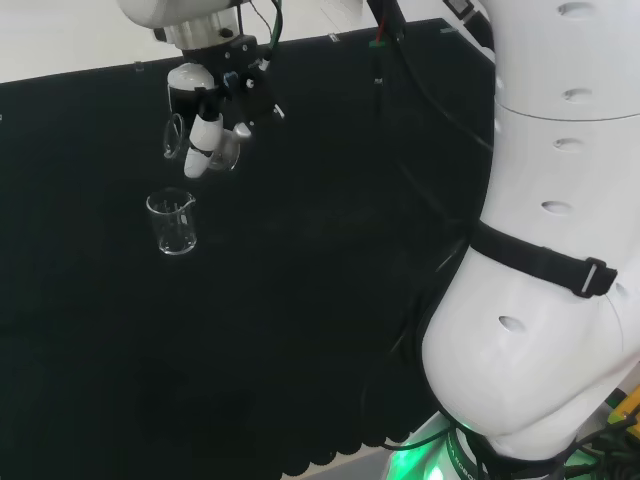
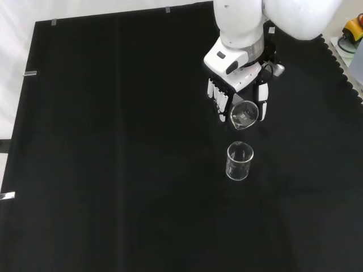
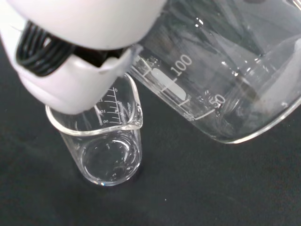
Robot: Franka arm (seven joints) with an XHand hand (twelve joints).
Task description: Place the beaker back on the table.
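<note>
Closest to the wrist camera, the held beaker (image 3: 221, 80) looms large and tilted, its printed scale facing me, with a blurred white part of the hand (image 3: 80, 52) across it. Beyond it a smaller second beaker (image 3: 106, 141) stands upright on the black cloth (image 3: 211, 188) and looks empty.

From the front view, I see the hand (image 2: 241, 90) hanging above the cloth with its fingers (image 2: 218, 96) and thumb curled around the held beaker (image 2: 245, 113), which is tipped so its mouth faces the camera. The second beaker (image 2: 239, 161) sits just nearer to me than the hand, apart from it. In the head view the hand (image 1: 205, 130) is far and left on the bench, clamped on the held beaker (image 1: 195, 140), with the second beaker (image 1: 172, 222) nearer, just below it in that view.

I judge the task well along: the held beaker is off the table and tilted. I think it carries no liquid, though clear glass makes that hard to confirm. What is left, as I read it, is to bring it upright, lower it onto bare cloth beside the standing one, and release.
</note>
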